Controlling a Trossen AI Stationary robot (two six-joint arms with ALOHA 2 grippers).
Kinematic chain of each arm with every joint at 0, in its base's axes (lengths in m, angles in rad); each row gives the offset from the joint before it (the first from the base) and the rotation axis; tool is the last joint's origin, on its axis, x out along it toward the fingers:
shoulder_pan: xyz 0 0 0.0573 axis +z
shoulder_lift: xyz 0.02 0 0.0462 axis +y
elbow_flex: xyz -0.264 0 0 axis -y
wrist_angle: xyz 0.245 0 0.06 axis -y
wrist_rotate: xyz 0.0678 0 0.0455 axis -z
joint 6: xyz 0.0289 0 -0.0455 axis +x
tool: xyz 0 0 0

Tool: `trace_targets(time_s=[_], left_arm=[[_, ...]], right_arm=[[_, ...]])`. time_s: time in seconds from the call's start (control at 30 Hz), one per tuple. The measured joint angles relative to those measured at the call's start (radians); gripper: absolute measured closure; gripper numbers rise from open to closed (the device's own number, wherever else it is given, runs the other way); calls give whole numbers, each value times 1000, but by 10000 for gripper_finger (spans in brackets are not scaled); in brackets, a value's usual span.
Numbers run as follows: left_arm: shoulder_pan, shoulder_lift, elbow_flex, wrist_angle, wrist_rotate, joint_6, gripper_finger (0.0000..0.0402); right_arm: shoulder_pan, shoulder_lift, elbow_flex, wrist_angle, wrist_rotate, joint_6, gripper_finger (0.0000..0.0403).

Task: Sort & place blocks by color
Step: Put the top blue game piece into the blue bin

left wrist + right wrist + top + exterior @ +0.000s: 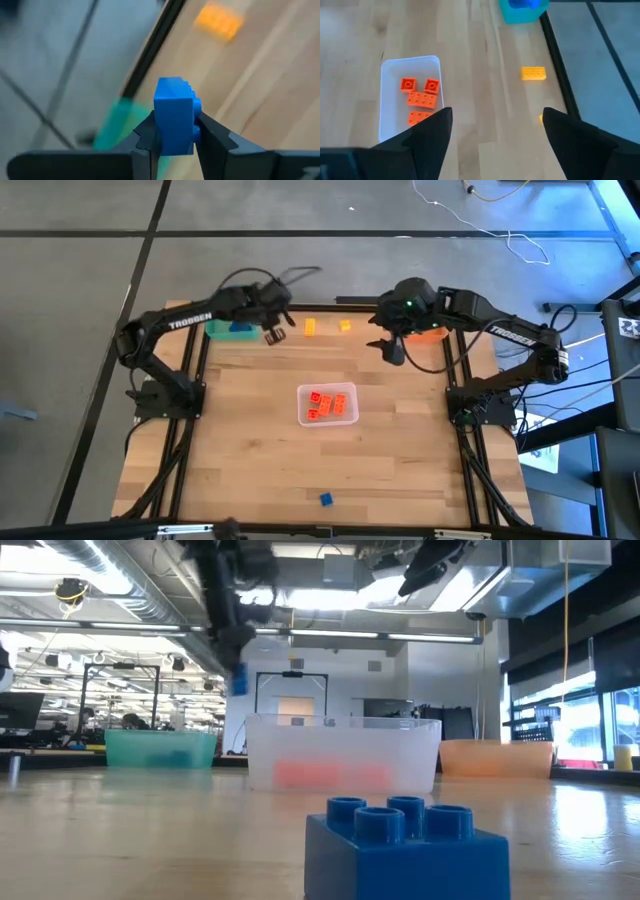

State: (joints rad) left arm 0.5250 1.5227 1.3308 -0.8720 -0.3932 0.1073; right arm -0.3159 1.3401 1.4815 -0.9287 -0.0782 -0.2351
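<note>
My left gripper [275, 332] is shut on a blue brick [174, 116], held in the air beside the teal bin [232, 330]; the brick also shows in the low view [238, 680]. My right gripper [495, 135] is open and empty, high above the table by the orange bin [432, 333]. Several red-orange bricks [420, 97] lie in the clear bin [327, 404]. Two yellow bricks [310, 327] [345, 326] lie on the table at the far edge. Another blue brick [326, 499] rests on its base near the front edge. My left gripper pinches the blue brick between its two fingers, on the brick's studded top and underside. The brick's studs [196, 105] face sideways toward one finger. The brick stands out beyond the fingertips and is lifted clear of the table.
The teal bin [522, 11] holds blue bricks. The three bins show in a row in the low view: teal [160, 748], clear [343, 752], orange [495, 755]. Bare wood lies between the clear bin and the front edge.
</note>
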Motion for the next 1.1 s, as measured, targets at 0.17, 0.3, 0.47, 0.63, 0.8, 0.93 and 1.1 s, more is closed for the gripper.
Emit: trace_targets(time_s=[0.17,0.3,0.47,0.63,0.8,0.93,1.1], left_arm=[[130,0,0,-155,11,-259,315],[211,5,0,-231,38,-409,315],[285,17,-45,-205,49,-446,315],[336,18,-177,-78,77,-456,315],[365,18,-289,43,94,-457,315],[389,18,-346,107,127,-457,315],[398,17,-373,108,118,-440,293]], right_arm=[[-17,-3,0,1,0,-63,93],[-22,-3,0,3,0,-93,93],[-25,-3,0,4,-1,-95,93],[-25,-3,0,4,-1,-89,93],[-25,-3,0,5,-1,-83,93],[-25,-3,0,17,-1,-84,93],[-25,-2,0,53,-1,-84,93]])
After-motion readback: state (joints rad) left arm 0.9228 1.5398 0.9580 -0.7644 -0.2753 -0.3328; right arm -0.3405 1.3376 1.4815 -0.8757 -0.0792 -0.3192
